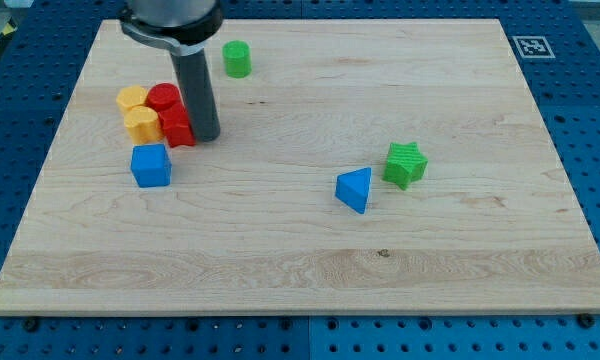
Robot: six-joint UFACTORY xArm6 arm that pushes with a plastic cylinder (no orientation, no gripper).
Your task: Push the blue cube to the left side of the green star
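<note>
The blue cube (151, 165) sits at the view's left on the wooden board. The green star (406, 164) is at the view's right of centre, far from the cube. My tip (206, 137) is at the end of the dark rod, just to the right of a red block (177, 127) and up and to the right of the blue cube, not touching the cube.
A cluster of two yellow blocks (137, 112) and two red blocks (165, 99) lies left of my tip. A green cylinder (237, 59) stands near the view's top. A blue triangular block (355, 190) lies just left of the green star. The board's edge (300, 310) runs along the bottom.
</note>
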